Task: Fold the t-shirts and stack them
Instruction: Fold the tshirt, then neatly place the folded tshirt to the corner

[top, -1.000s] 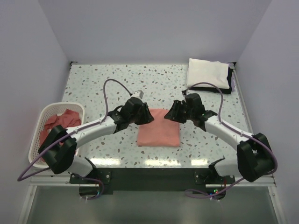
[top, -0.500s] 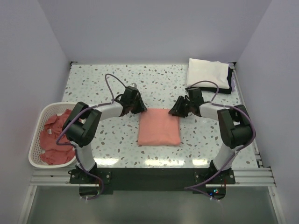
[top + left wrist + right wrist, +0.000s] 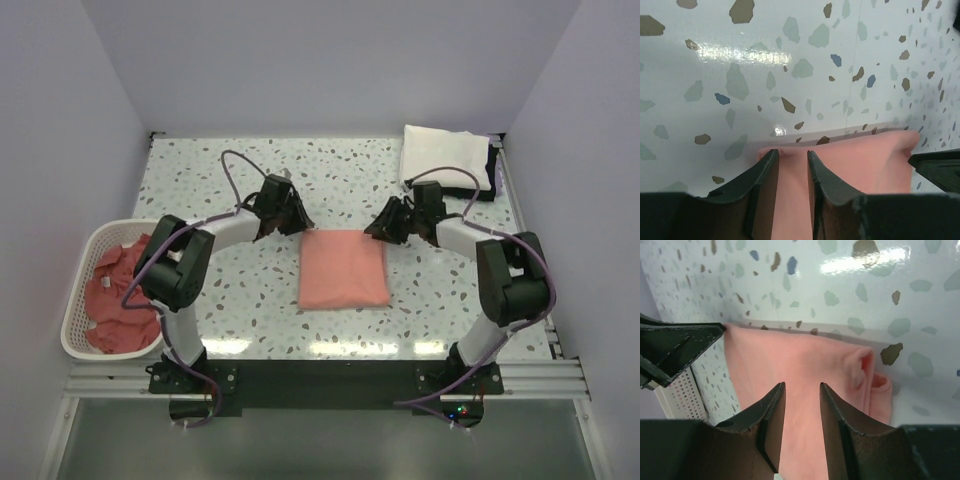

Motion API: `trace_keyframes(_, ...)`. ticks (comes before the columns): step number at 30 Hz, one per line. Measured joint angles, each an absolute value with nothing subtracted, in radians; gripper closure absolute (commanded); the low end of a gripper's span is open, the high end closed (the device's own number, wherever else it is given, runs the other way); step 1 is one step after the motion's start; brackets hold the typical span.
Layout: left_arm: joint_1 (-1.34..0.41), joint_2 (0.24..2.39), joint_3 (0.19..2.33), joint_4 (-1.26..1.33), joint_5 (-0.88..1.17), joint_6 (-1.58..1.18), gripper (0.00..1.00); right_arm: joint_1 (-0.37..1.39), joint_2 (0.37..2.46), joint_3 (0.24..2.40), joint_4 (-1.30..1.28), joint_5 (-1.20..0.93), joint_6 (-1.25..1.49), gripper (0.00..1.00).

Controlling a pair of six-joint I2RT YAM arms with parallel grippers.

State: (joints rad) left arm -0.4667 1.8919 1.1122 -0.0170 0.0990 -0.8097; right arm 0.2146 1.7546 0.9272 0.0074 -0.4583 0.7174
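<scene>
T-shirts (image 3: 118,290) of salmon pink lie crumpled in the white lattice basket (image 3: 130,225) at the left edge of the speckled table (image 3: 200,180). Right of the basket, the left gripper (image 3: 297,226) reaches low to the far left corner of the folded t-shirt (image 3: 343,270). This shirt lies flat in the middle of the table as a smooth, plain pink rectangle. Its long axis runs from the near edge toward the back wall, and its short far edge spans the gap between the two claws. The right gripper (image 3: 378,231) meets the far right corner. A white folded cloth (image 3: 445,158) lies well apart in the far right corner of the table.

From above, both claws are dark shapes whose jaws cannot be read. The left wrist view shows its fingers (image 3: 762,185) set narrow, their tips at the shirt's far edge, with pink cloth filling the slit between them. Whether they actually pinch it I cannot tell. The right wrist view shows its fingers (image 3: 767,415) with a slightly wider slit over pink cloth, and here too a grip cannot be told. Only this view shows the layered fold at the right corner, where a tucked edge bulges open.
</scene>
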Motion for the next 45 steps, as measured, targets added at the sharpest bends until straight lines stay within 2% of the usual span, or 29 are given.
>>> trace_keyframes(9, -0.512, 1.709, 1.140, -0.099, 0.081, -0.772, 0.63, 0.215, 1.404, 0.795, 0.028, -0.474, 0.743, 0.60)
trace_keyframes(21, -0.820, 1.671, 0.993, -0.059, 0.162, -0.793, 0.64, 0.215, 1.413, 0.486, 0.057, -0.505, 0.763, 0.61)
trace_keyframes(38, -0.919, 1.724, 0.948, -0.016, 0.180, -0.798, 0.66, 0.214, 1.309, 0.497, -0.059, -0.399, 0.716, 0.61)
trace_keyframes(45, -0.936, 1.773, 0.946, 0.010, 0.177, -0.793, 0.67, 0.214, 1.258, 0.546, -0.147, -0.329, 0.676, 0.48)
